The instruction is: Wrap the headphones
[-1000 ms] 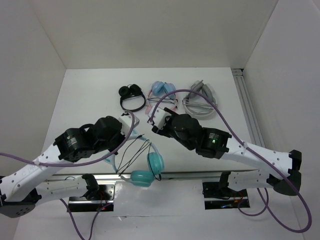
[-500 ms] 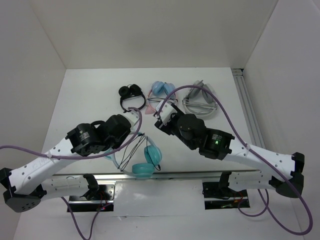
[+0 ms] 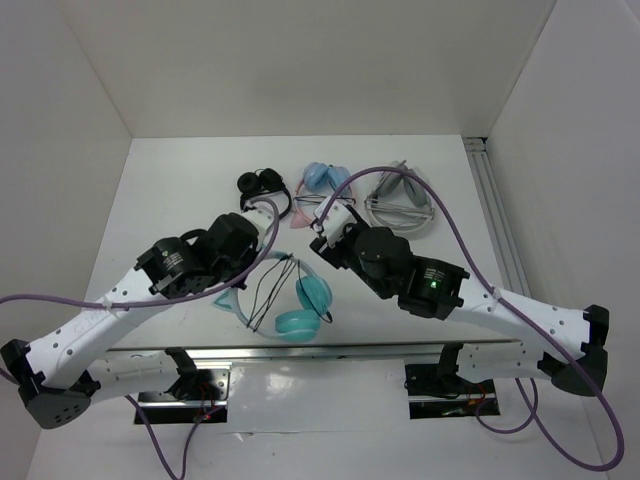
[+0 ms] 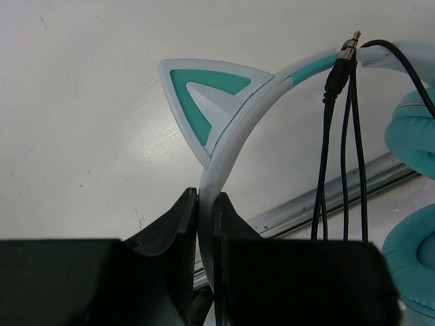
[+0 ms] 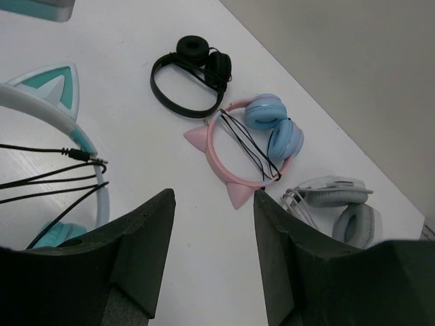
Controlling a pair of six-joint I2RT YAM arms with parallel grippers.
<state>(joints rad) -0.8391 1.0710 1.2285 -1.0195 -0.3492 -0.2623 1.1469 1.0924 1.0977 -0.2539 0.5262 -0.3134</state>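
Near the front of the table (image 3: 180,190), between the arms, the headphones (image 3: 312,294) were held by the left claw (image 4: 206,200), clamped tight on the pale headband (image 4: 238,115) just below a cat ear (image 4: 204,95). The right claw (image 5: 214,197) was half open, empty. The band looked light and stiff, a sound hold; the thin cable (image 4: 353,149) seemed limp and slippery, best pinched near its plug (image 4: 348,51).

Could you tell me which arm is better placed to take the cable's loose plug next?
Probably the right: the right pincer is open and empty, with the plug in its view. The left pincer is shut on the headband, holding the headphones.
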